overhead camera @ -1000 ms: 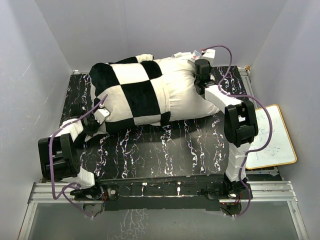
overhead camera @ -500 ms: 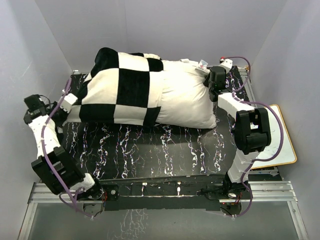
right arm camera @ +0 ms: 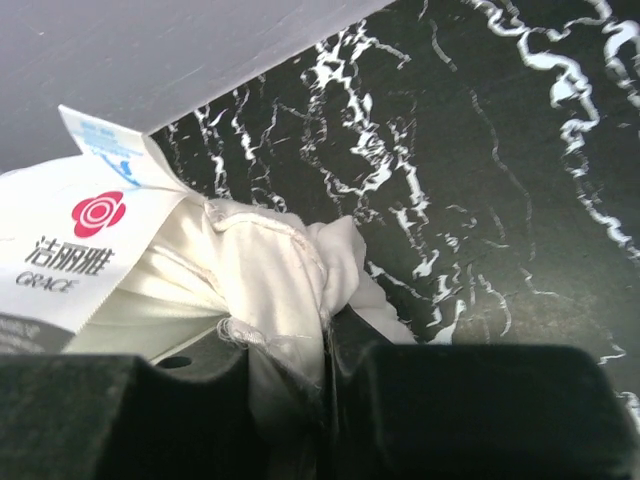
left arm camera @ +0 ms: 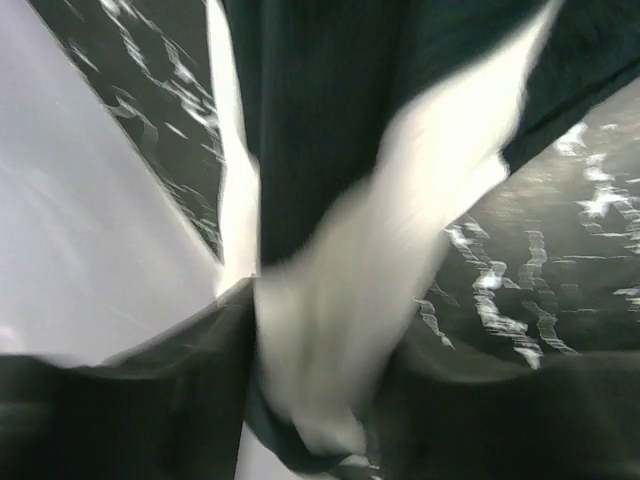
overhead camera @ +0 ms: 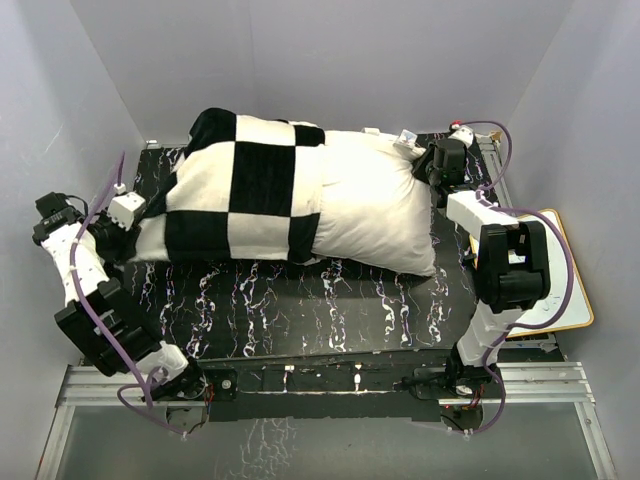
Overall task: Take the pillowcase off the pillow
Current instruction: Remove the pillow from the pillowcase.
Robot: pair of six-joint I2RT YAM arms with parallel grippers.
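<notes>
The black-and-white checkered pillowcase [overhead camera: 245, 195] covers the left half of the pillow [overhead camera: 375, 205], whose off-white right half lies bare. My left gripper [overhead camera: 130, 237] is at the case's left end near the wall. In the blurred left wrist view a stretched strip of the pillowcase [left arm camera: 400, 220] runs down between the dark fingers of the left gripper [left arm camera: 320, 400], which is opening. My right gripper [overhead camera: 433, 166] holds the pillow's far right corner. In the right wrist view that bunched pillow corner [right arm camera: 270, 270] is pinched in the right gripper [right arm camera: 300, 390], beside a white label [right arm camera: 85, 250].
The pillow lies across the back of a black marbled table [overhead camera: 330, 300]. Grey walls close in on the left, back and right. A small whiteboard [overhead camera: 545, 270] lies off the table's right edge. A metal rail [overhead camera: 320, 385] runs along the front by the arm bases.
My left arm swung out to the left wall, pulling the pillowcase leftward. More bare pillow shows. My right gripper moved right and toward the front with the pillow corner.
</notes>
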